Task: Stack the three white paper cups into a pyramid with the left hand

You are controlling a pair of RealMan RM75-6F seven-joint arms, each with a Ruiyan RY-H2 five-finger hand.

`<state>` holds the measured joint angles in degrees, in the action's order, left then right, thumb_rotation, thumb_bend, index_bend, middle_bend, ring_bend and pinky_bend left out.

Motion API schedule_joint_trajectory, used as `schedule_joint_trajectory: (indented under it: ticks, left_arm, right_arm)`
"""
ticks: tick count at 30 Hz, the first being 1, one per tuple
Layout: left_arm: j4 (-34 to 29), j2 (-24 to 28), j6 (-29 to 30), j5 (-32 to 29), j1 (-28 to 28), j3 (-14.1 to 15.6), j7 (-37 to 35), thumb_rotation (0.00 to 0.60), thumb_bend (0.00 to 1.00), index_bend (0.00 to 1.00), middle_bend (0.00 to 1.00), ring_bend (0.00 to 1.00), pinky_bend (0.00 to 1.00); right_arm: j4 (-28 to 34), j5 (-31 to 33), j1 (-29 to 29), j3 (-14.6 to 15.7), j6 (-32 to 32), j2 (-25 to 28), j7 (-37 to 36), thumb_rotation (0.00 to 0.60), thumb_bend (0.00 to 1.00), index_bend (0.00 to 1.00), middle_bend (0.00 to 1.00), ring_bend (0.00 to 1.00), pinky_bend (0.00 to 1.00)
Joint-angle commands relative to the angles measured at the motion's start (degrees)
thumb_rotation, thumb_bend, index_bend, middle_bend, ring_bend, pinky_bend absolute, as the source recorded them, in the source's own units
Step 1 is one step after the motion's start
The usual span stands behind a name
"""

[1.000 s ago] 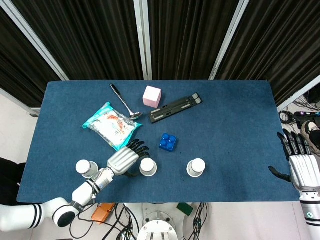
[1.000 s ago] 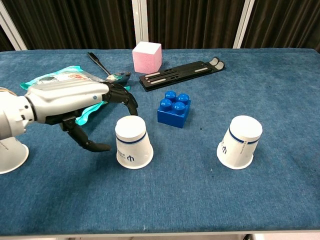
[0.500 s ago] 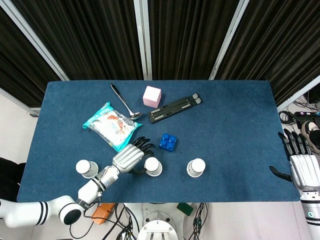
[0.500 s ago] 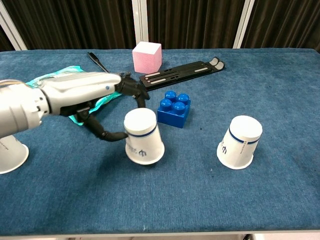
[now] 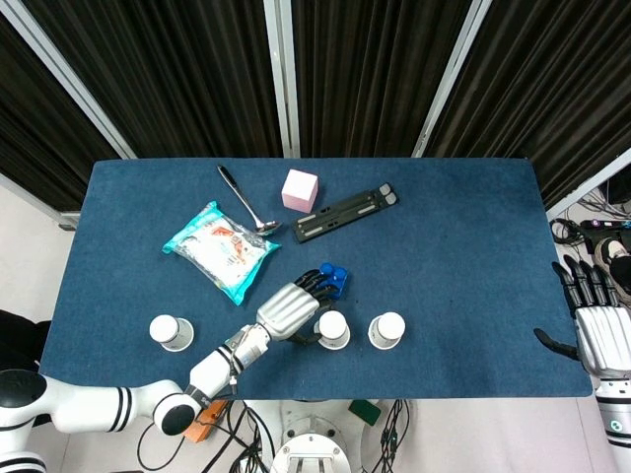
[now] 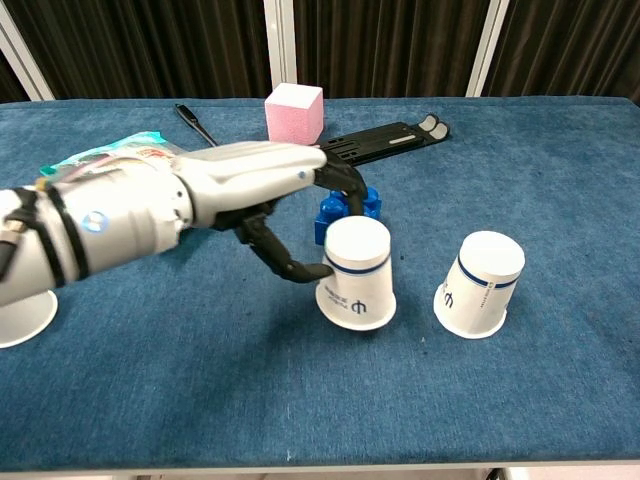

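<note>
The left hand [image 6: 262, 190] reached in from the left of the chest view and gripped the middle paper cup [image 6: 356, 272], with the thumb against the cup's left side and the other fingers curved around behind it. The cup was held upside down just above the blue tabletop [image 6: 560, 180], a little below the centre of the frame, and it seemed slightly tilted. In the head view the same hand [image 5: 293, 310] lay just left of this cup [image 5: 333, 330], in the lower middle of the picture.

The right paper cup [image 6: 481, 284] stood upside down, close beside the held one but apart from it; in the head view it [image 5: 387, 331] was just to the right. The left paper cup [image 5: 172, 332] stood alone, well apart, at the lower left of the head view, and in the chest view only its edge [image 6: 22, 316] showed at the left border under the arm.

Behind the fingers lay a blue toy brick [image 6: 364, 202], partly hidden. Further up in the frame were a pink foam cube [image 6: 294, 113], a black folding stand [image 6: 375, 143], a spoon [image 5: 245, 200] and a snack packet [image 5: 219, 246].

The right hand [image 5: 601, 330] hung at the right edge of the head view, beside the tabletop, with its fingers straight and spread, holding nothing.
</note>
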<state>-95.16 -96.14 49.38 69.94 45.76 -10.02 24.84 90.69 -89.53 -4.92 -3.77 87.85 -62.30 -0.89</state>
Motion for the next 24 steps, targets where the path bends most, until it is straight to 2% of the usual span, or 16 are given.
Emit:
schedule_joint_trajectory:
  ticks: [1, 17, 24]
  left_arm:
    - [2.1, -2.8, 0.7, -3.0, 1.8, -0.6, 3.9, 0.555, 0.34, 0.38, 0.14, 0.05, 0.0]
    - [4.9, -7.5, 2.0, -9.3, 5.7, -0.4, 9.6, 0.533, 0.32, 0.38, 0.14, 0.04, 0.0]
    - [2.6, -5.8, 4.2, -9.2, 5.1, 0.8, 10.1, 0.495, 0.25, 0.27, 0.13, 0.03, 0.0]
  right_arm:
    - [0.0, 0.0, 0.0, 0.0, 0.0, 0.0, 0.0, 0.6, 0.24, 0.0, 0.03, 0.0, 0.01]
    - [-0.1, 0.6, 0.0, -0.1, -0.6, 0.1, -0.5, 0.6, 0.24, 0.0, 0.03, 0.0, 0.01]
    - [-0.1, 0.6, -0.2, -0.3, -0.7, 0.1, -0.7, 0.6, 0.24, 0.0, 0.03, 0.0, 0.01]
